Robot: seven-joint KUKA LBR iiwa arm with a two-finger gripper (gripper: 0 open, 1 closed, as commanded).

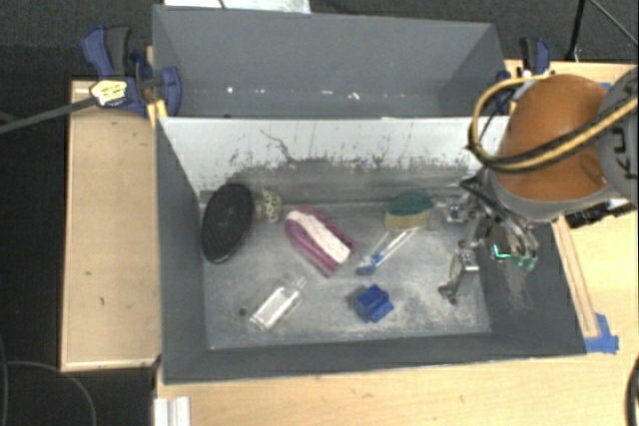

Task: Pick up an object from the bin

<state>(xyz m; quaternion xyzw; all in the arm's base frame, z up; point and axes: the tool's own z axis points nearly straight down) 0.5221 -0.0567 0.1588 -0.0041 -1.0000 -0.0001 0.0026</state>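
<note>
I saw bare floor along the front of the bin (pixel 183 254), broken by a clear bottle (pixel 277 304) and a blue block (pixel 372 303). Behind them a black oval disc (pixel 226 222), pink packet (pixel 318 241), toothbrush (pixel 385 252) and green sponge (pixel 409 209) crowded the rear. My gripper (pixel 459 280) sat near the right wall, open floor separating it from the block.

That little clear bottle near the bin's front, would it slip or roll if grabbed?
The clear bottle looks smooth and see-through, so probably light and slippery. It lies on its side and seems rounded, so a nudge might roll it across the bin floor.
</note>
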